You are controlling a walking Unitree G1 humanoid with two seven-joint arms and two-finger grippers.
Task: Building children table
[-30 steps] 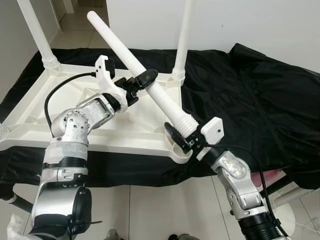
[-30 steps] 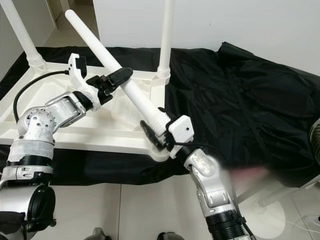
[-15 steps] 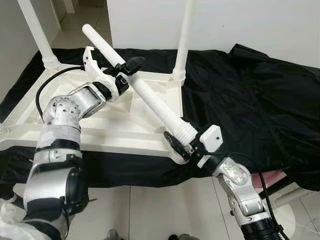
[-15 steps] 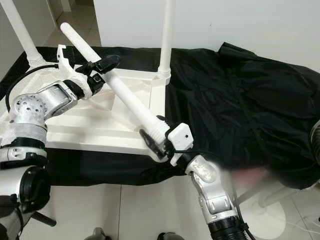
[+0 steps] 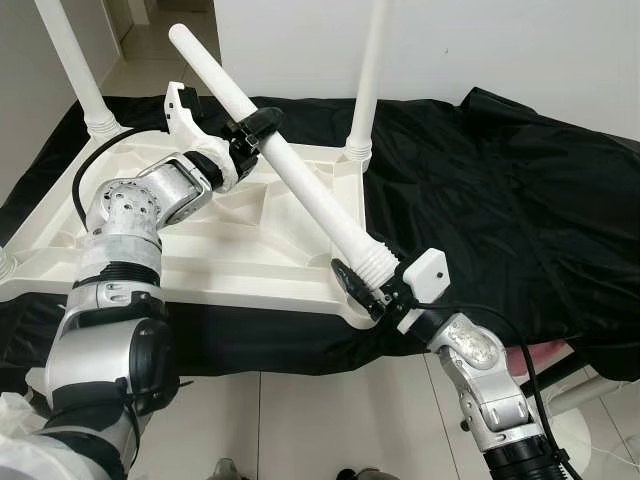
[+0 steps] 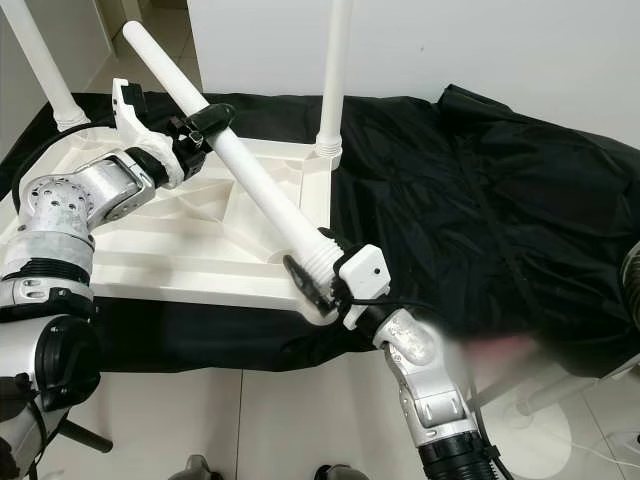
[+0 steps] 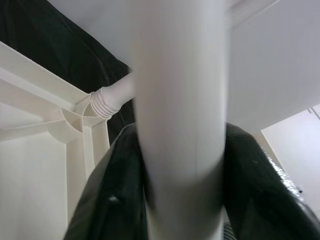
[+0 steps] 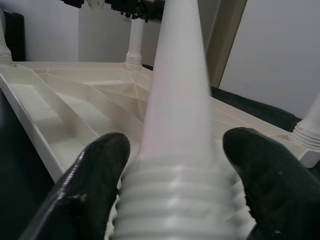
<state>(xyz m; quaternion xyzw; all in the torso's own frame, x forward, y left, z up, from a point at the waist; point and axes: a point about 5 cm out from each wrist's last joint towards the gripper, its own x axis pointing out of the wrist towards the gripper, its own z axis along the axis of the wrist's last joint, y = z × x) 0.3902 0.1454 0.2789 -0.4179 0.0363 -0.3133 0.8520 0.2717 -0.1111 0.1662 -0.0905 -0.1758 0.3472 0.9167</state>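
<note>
Leg-fitting is in hand — the loose table leg (image 5: 300, 185) is held slanted over the upturned tabletop (image 5: 200, 265), its threaded end at the near right corner socket. The left gripper (image 5: 250, 128) is clamped high on it, the right gripper (image 5: 368, 292) at the threads. Uprighting and screwing-in are called for next.
</note>
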